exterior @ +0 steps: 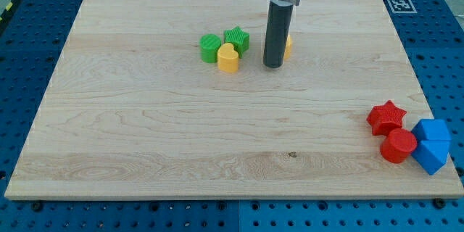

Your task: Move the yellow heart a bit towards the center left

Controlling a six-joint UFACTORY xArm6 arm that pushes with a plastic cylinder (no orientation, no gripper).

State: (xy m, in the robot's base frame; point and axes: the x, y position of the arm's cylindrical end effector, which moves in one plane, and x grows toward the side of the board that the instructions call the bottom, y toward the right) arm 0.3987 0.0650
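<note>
The yellow heart [228,58] lies on the wooden board [145,130] above its middle. It touches a green round block [210,47] on its left and a green star [237,39] just above it. My tip [274,65] rests on the board a short way to the right of the heart, with a gap between them. Another yellow block [288,46] is mostly hidden behind the rod; its shape cannot be told.
At the view's bottom right corner lie a red star [386,117], a red round block [399,146] and two blue blocks [432,129] [433,156], close to the board's right edge. A marker tag [401,4] sits at the top right.
</note>
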